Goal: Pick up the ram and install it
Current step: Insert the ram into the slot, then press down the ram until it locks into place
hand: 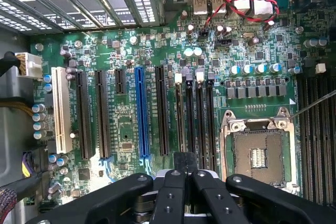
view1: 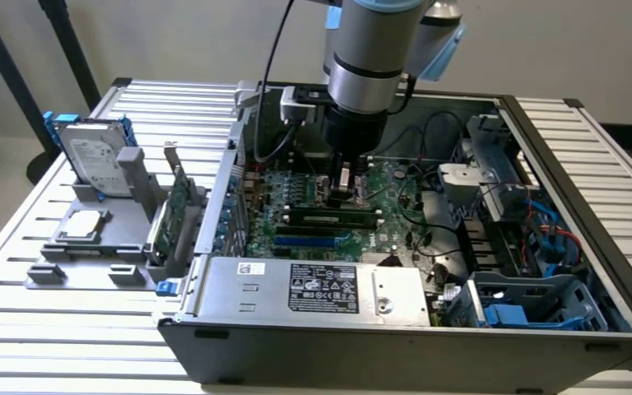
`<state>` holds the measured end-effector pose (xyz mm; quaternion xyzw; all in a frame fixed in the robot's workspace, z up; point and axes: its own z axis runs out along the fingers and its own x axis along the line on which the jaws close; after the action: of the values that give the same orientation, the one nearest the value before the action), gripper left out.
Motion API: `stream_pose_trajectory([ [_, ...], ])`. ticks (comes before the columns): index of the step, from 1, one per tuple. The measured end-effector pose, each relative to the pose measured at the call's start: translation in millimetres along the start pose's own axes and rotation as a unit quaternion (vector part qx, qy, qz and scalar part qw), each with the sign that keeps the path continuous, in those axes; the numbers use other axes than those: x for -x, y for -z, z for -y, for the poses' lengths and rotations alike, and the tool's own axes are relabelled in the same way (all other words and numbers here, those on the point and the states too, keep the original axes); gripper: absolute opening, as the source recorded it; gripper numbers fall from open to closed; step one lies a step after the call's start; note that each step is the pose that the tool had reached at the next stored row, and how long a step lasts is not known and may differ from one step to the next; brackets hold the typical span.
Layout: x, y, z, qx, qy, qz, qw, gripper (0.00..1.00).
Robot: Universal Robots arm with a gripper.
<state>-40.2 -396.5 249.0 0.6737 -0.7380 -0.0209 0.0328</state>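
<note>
The ram, a long narrow stick with green showing along it, stands on edge in a motherboard slot inside the open computer case. My gripper reaches straight down into the case and hangs just behind the ram. In the wrist view the gripper is shut, its black fingertips pressed together with nothing visible between them. The tips sit over a group of narrow black slots beside the CPU socket. I cannot tell whether they touch the ram.
A grey holder at the exterior view's left carries a silver hard drive and a green expansion card. The power supply sits at the case's front left. A blue slot, red-black wires and a drive cage crowd the board.
</note>
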Motion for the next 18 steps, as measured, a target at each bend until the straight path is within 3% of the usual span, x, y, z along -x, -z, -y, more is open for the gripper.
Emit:
stream_pose_trajectory([
  [14, 0.0, -0.1, 0.1, -0.0002, 0.002, -0.0003, 1.0000, 0.11],
  [18, 1.3, -1.5, 0.0, -0.0026, 0.009, -0.0004, 1.0000, 0.11],
])
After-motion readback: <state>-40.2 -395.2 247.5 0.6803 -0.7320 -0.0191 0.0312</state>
